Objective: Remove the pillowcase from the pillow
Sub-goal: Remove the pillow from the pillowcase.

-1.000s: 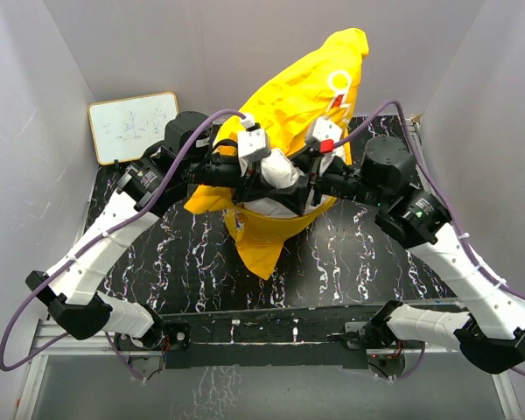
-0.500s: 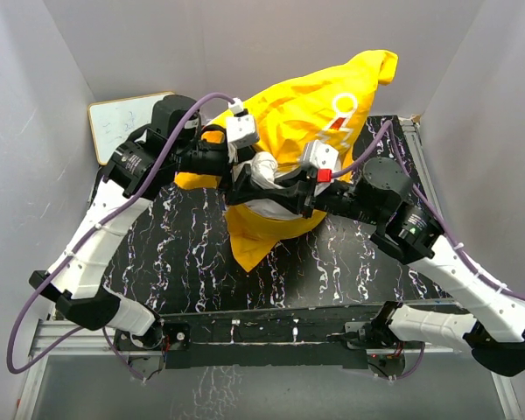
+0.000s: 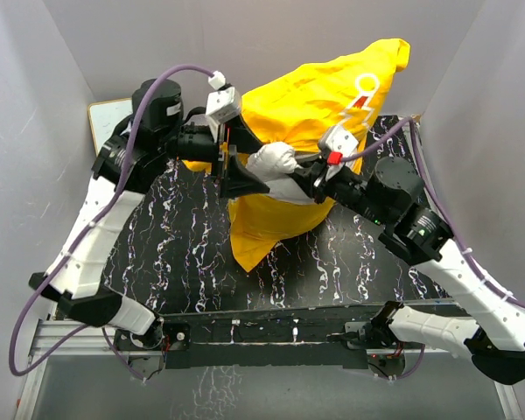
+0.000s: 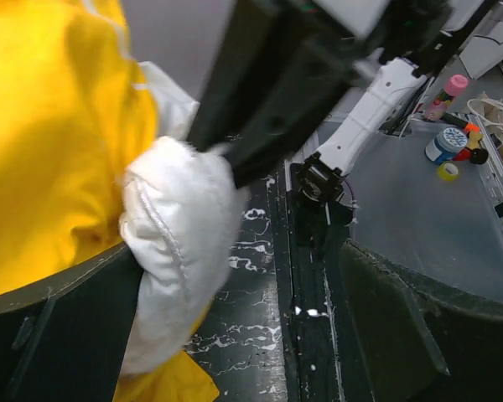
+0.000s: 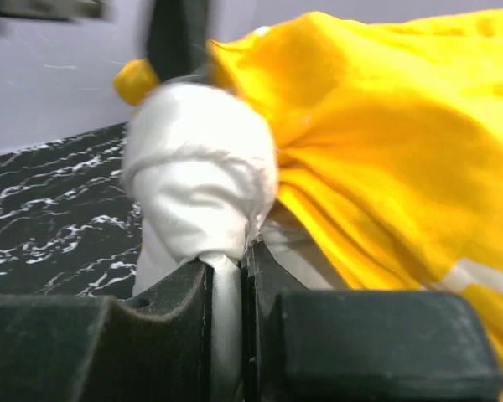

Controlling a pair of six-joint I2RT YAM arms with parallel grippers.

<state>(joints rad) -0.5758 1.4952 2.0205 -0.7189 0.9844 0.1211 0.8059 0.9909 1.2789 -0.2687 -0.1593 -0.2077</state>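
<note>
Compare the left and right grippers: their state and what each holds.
The left gripper has its jaws wide open; the right gripper has its jaws pinched shut. The left gripper holds nothing, with the white pillow corner only lying beside one of its fingers, while the right gripper clamps that bunched corner. Shared: both sit at the exposed pillow corner poking out of the yellow pillowcase.

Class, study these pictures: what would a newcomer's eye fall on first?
The bright yellow pillowcase rearing up over the middle of the black table. Next, the white pillow corner poking out between the arms, pinched in the shut right pincer, with the open left pincer close by.
</note>
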